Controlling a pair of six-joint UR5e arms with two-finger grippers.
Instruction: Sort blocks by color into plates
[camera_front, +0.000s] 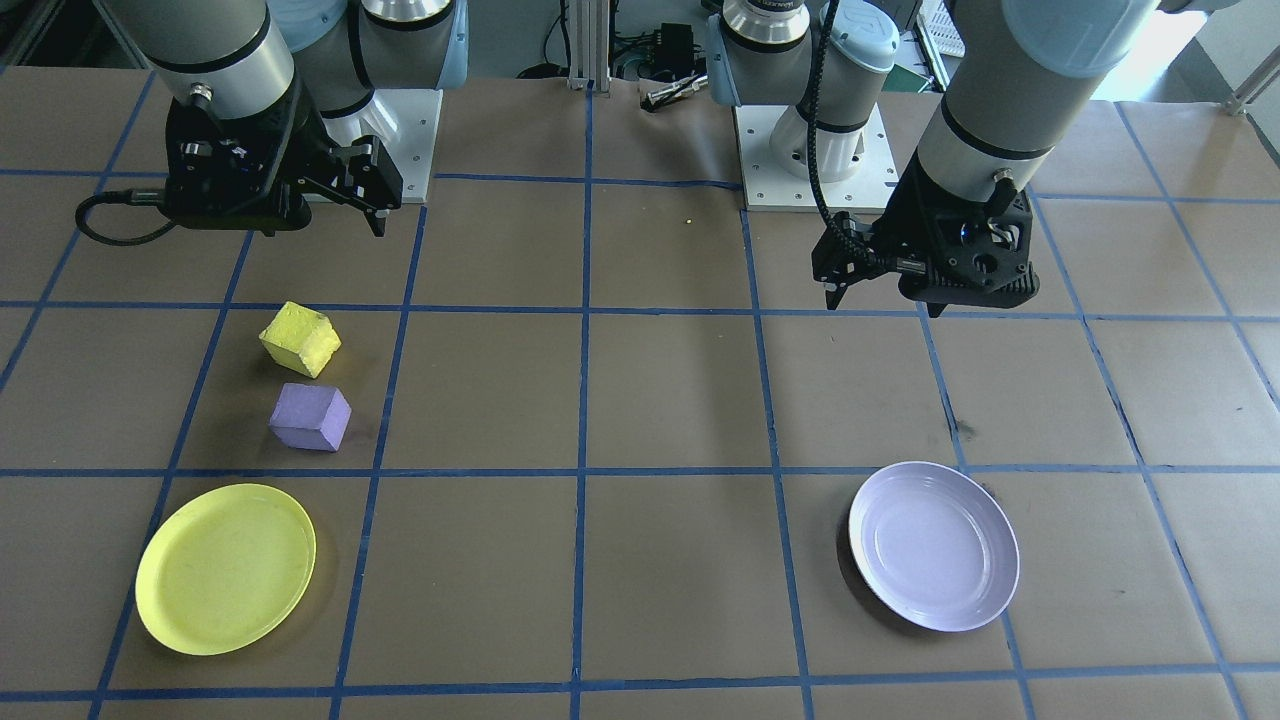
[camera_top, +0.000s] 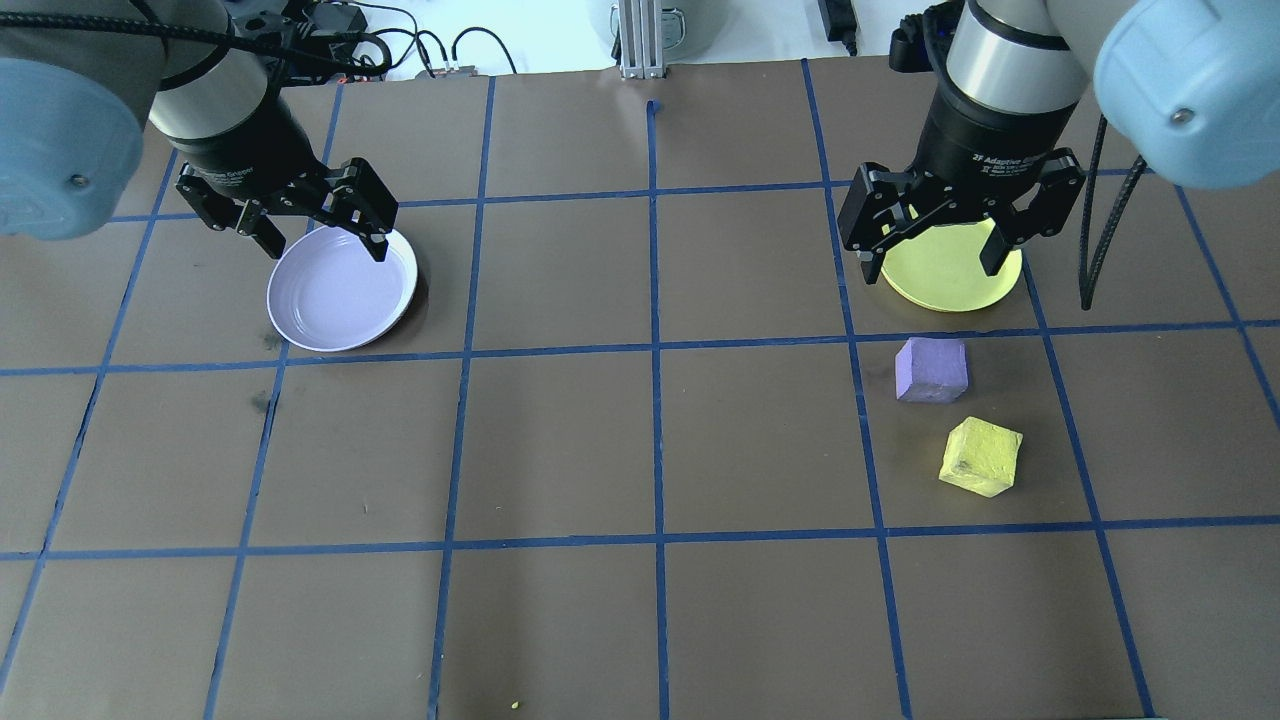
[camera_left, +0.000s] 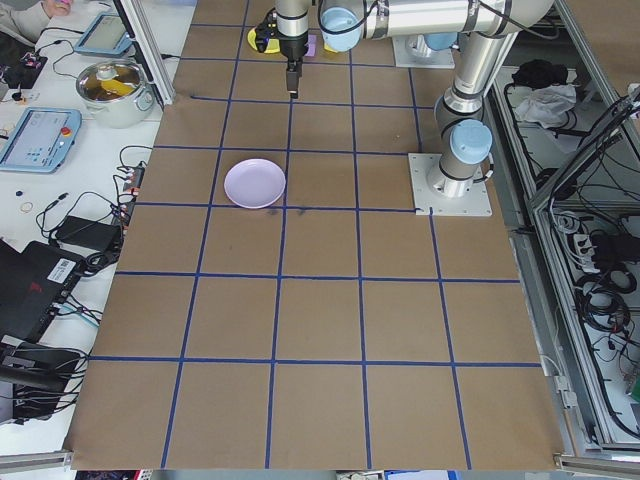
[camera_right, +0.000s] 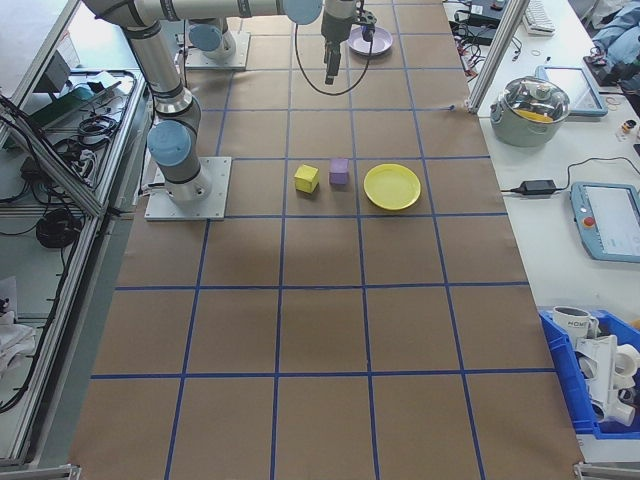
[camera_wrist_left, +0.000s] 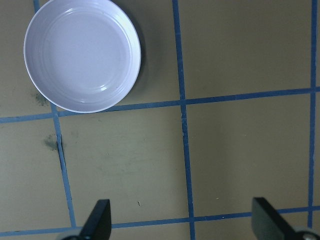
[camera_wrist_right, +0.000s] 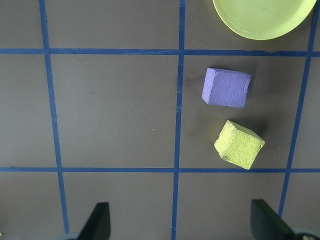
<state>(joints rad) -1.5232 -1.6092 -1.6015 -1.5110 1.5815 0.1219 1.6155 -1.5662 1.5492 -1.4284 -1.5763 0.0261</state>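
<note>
Right end effector (camera_top: 940, 245) reads "2F Adaptive."

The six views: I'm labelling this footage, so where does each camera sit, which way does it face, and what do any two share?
Front-facing: across the table, facing the robot; both arms, right hand on its left.
Overhead: behind the robot, looking down; left hand, lavender plate.
Exterior left: table end; lavender plate near, arms far.
Exterior right: other end; yellow plate, both blocks.
Left wrist: straight down, open fingertips, lavender plate.
Right wrist: straight down, purple block, yellow block.
Shared: both blocks appear in overhead and right wrist.
</note>
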